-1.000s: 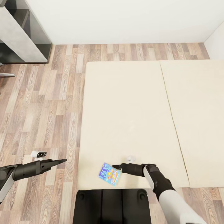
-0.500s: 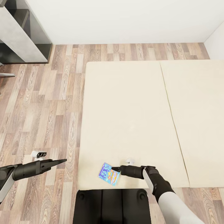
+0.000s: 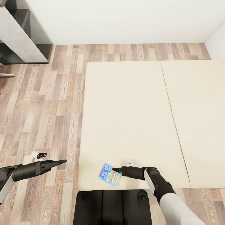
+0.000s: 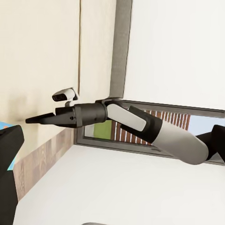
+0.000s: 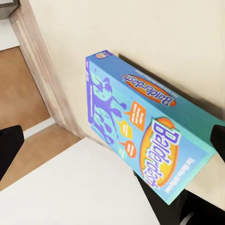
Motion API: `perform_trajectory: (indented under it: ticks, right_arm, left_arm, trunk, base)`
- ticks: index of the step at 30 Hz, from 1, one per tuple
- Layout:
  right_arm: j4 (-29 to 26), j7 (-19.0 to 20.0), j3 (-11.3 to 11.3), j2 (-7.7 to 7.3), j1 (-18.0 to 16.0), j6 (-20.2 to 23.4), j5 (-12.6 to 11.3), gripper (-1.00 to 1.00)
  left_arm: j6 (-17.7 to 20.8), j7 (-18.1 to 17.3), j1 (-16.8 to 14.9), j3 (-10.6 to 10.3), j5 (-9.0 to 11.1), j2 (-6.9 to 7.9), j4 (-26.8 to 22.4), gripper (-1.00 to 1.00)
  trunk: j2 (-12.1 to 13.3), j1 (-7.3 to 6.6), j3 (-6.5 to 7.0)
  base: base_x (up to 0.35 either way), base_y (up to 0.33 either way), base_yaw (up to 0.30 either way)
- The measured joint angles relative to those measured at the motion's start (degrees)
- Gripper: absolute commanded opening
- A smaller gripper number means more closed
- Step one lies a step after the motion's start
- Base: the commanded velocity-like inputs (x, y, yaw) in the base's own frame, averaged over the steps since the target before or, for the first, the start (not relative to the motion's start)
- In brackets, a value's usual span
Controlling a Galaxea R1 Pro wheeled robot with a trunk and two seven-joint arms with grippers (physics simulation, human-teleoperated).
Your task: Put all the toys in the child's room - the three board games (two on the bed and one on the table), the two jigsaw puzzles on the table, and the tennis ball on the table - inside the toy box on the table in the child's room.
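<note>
A blue board game [image 3: 110, 175] with orange marks lies flat near the front left corner of the cream bed [image 3: 131, 103]. My right gripper [image 3: 115, 170] reaches over the mattress, and its tips are at the box's right end. In the right wrist view the blue board game [image 5: 140, 136] lies between the two open fingertips [image 5: 218, 140]; I cannot tell whether they touch it. My left gripper [image 3: 62, 162] hangs open over the floor left of the bed, holding nothing. From the left wrist view my right gripper [image 4: 33, 120] shows side-on. The toy box is out of view.
A shelf unit, with grey panel and dark shelves, stands at the far left against the white wall. Wood-plank floor [image 3: 47, 103] runs between it and the bed. My dark base [image 3: 112, 206] sits against the bed's front edge.
My right gripper has slid a little closer over the end of the blue board game. The box, the left arm and the camera have not moved.
</note>
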Motion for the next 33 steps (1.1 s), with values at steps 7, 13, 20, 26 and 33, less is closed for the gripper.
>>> perform_trajectory:
  ticks: [7,13,20,26,33]
  right_arm:
    - [-0.04,0.37,-0.07,-0.14,0.94,0.05,0.10,1.00]
    - [-0.06,0.25,-0.02,-0.13,1.55,0.06,0.11,1.00]
    - [-0.06,0.11,-0.01,-0.12,1.72,0.02,0.11,1.00]
    - [-0.06,0.08,-0.07,-0.14,1.75,-0.02,0.11,1.00]
    - [0.06,-0.04,-0.08,-0.21,1.75,-0.09,0.22,1.00]
  left_arm:
    - [0.00,0.00,0.00,0.00,0.03,0.00,0.00,1.00]
    - [0.00,0.00,0.00,0.00,0.04,0.00,0.00,1.00]
    - [0.00,0.00,0.00,0.00,0.05,0.00,0.00,1.00]
    - [0.00,0.00,0.00,0.00,0.01,0.00,0.00,1.00]
    - [0.00,0.00,0.00,0.00,0.03,0.00,0.00,1.00]
  trunk:
    - [0.00,0.00,0.00]
    - [0.00,0.00,0.00]
    - [0.00,0.00,0.00]
    - [0.00,0.00,0.00]
    - [0.00,0.00,0.00]
  base:
    - [0.000,0.000,0.000]
    - [0.000,0.000,0.000]
    - [0.000,0.000,0.000]
    - [0.000,0.000,0.000]
    - [0.000,0.000,0.000]
